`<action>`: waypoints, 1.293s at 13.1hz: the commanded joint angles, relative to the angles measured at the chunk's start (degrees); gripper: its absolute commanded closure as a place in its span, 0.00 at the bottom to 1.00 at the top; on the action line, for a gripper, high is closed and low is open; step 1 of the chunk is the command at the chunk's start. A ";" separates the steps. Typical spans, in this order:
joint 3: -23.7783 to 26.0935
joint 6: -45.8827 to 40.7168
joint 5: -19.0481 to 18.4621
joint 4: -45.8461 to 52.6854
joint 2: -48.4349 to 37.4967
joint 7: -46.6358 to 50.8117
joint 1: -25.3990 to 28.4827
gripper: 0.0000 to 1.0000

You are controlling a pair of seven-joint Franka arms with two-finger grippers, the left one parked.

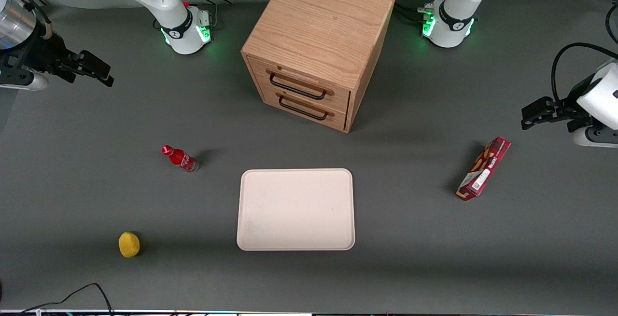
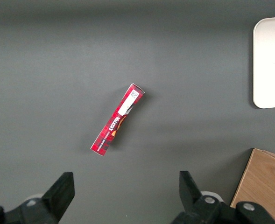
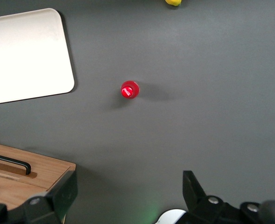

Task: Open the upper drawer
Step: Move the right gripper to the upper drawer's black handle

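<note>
Matt grained oak upper drawer, black gripper high above, smooth perhaps plastic tray, matt grey table.

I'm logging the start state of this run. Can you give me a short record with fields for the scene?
upper drawer: shut, black handle untouched
bottom drawer: shut
pincer: open, holding nothing, raised toward the working arm's end of the table, well away from the cabinet
tray: bare, nearer the front camera than the cabinet
red bottle: upright, beside the tray
</note>
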 commanded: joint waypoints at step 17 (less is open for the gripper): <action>18.26 -0.72 8.07 16.51 18.89 -31.94 2.95 0.00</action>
